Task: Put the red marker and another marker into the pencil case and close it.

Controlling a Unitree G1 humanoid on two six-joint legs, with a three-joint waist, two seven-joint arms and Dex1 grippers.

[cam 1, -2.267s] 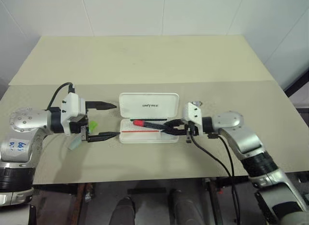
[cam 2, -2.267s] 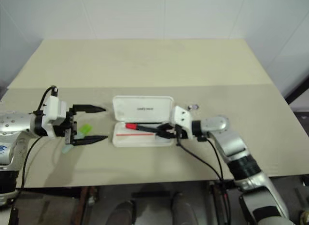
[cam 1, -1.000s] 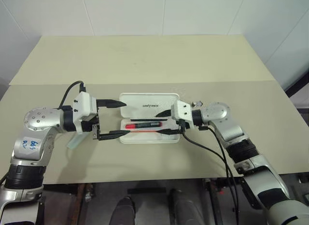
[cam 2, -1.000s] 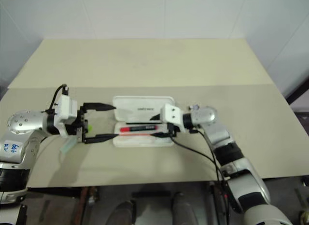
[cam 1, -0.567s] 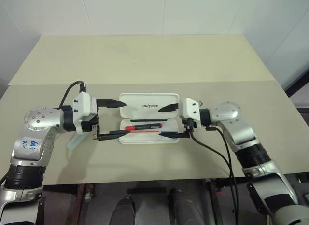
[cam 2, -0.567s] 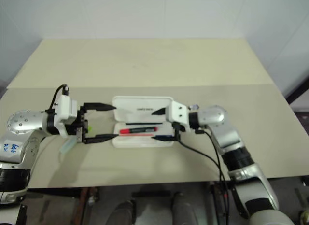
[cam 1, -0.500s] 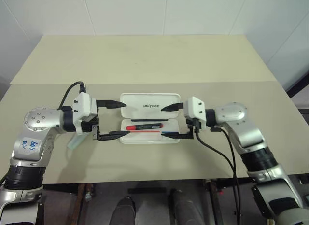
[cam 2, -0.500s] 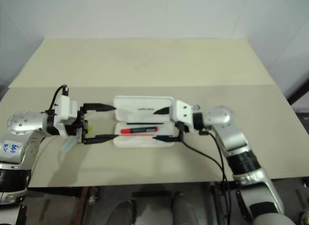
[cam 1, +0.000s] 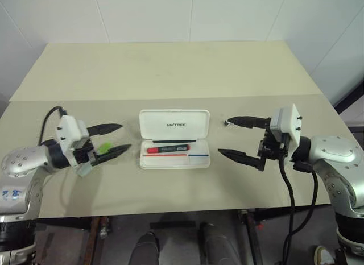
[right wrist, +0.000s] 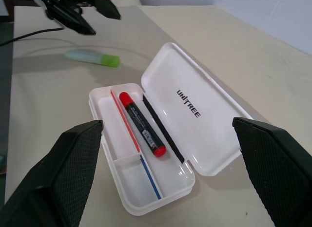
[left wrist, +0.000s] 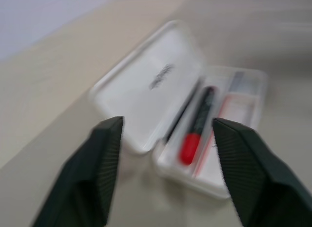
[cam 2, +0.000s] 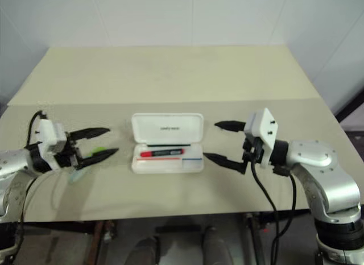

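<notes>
So the pencil case (cam 1: 174, 139) sat open at frame center, the red marker (cam 1: 167, 148) inside. Green marker (cam 1: 104, 147) lay left on the surface. Left fingers (cam 1: 118, 137) part open, right fingers (cam 1: 223, 136) wide, both empty.

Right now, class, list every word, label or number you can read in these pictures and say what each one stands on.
"UNITREE": dark lettering on the inside of the open lid of the pencil case.
The same lettering on the lid in the head views and the left wrist view: too small or blurred to read.
Blue handwriting on the left arm's silver shoulder joint: too small to read.
</notes>
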